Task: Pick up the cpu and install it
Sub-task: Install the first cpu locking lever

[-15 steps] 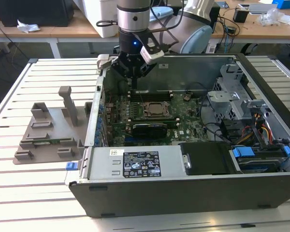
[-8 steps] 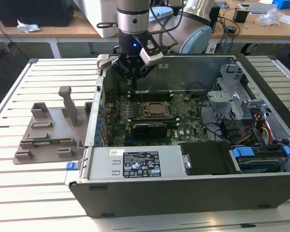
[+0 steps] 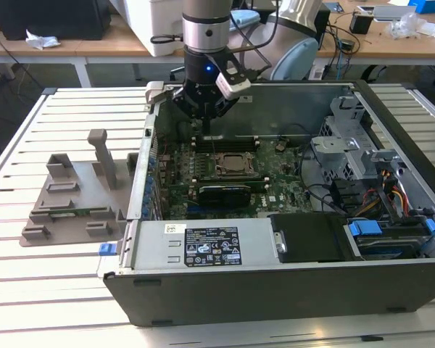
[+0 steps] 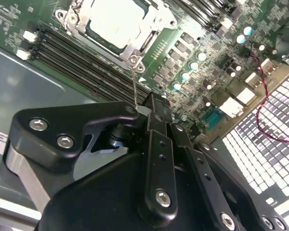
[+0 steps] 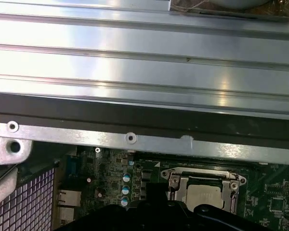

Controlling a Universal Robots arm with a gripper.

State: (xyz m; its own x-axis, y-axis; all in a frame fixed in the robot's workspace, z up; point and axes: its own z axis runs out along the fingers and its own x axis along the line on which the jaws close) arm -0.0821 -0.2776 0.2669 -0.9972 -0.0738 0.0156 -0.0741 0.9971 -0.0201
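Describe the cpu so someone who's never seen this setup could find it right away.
Start at the open computer case on the slatted table and find the green motherboard inside. Near its middle, the cpu lies within a metal-framed socket: a flat, pale silvery square, unlike the long dark memory slots beside it.

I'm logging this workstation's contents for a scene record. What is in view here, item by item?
cpu: one, silvery-grey, seated in the motherboard socket.
Socket frame: one, silvery metal, around the cpu.
Motherboard: one, green, inside the case.
Computer case: one, dark grey, open, on the slatted table.
Fixture: one, grey, on the table at the exterior view's left of the case.
Slatted table: one, pale metal.
Gripper: one, black, above the motherboard behind the socket.
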